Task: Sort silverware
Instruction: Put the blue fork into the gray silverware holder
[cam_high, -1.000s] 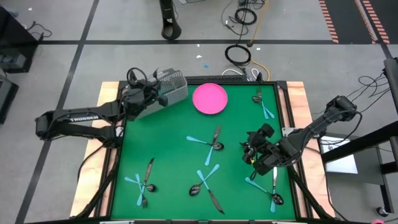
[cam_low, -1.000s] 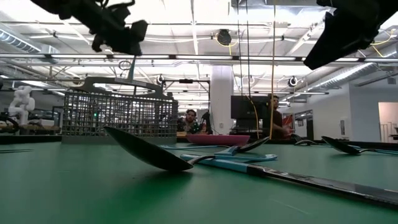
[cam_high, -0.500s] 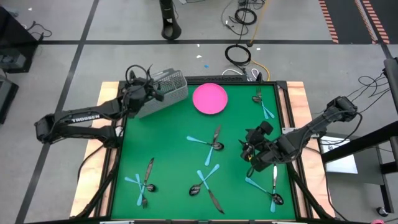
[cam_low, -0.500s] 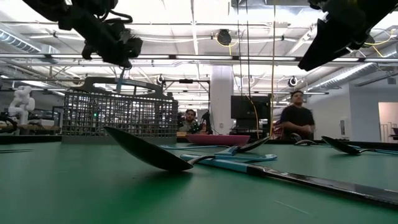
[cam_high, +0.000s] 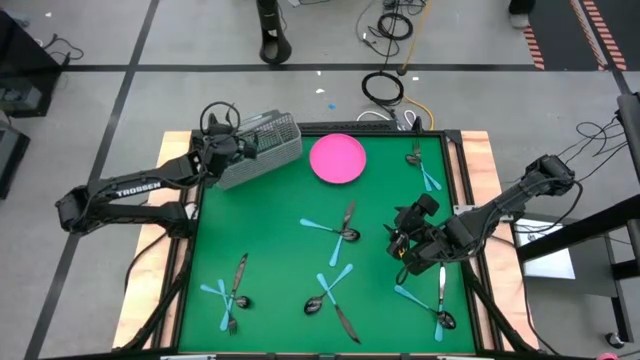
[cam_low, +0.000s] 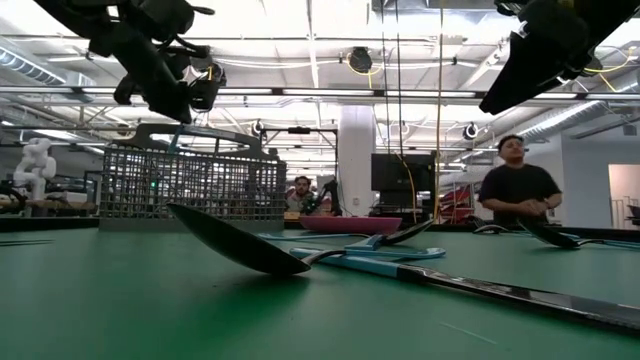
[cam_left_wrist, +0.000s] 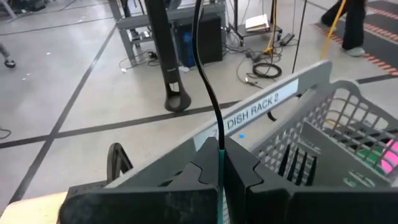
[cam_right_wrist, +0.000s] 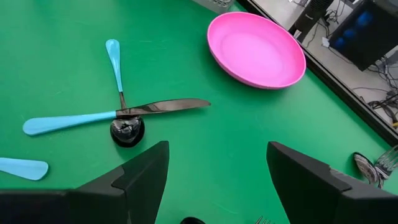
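My left gripper (cam_left_wrist: 219, 152) is shut on a thin blue-handled piece of silverware, seen edge-on, at the left end of the grey wire basket (cam_high: 262, 148) in the table's far left corner. More silverware lies loose on the green mat: crossed pieces mid-table (cam_high: 340, 228), others near the front (cam_high: 232, 292) and at the right (cam_high: 432, 300). Above the mat's right half my right gripper (cam_right_wrist: 214, 180) hovers open with nothing between its fingers. Ahead of it lie a crossed blue-handled spoon and knife (cam_right_wrist: 124, 115). My left gripper pinches the piece's light blue handle (cam_left_wrist: 219, 186) between its two fingers. The dark metal end (cam_left_wrist: 208, 74) sticks out well past the fingertips. The fingers come from the table's left, slanting slightly down. The piece is lifted clear of the table, beside the basket's rim (cam_left_wrist: 261, 106).
A pink round plate (cam_high: 337, 158) sits at the far edge, right of the basket. A fork and a spoon lie in the far right corner (cam_high: 422, 165). In the low view a spoon bowl (cam_low: 240, 240) lies close to the camera. A person stands beyond the table (cam_low: 515, 190).
My left gripper has swung a little toward the table's far left corner, over the basket's left end. It has sunk slightly and tipped toward level, still shut on its piece. A person in the room behind has walked to the right.
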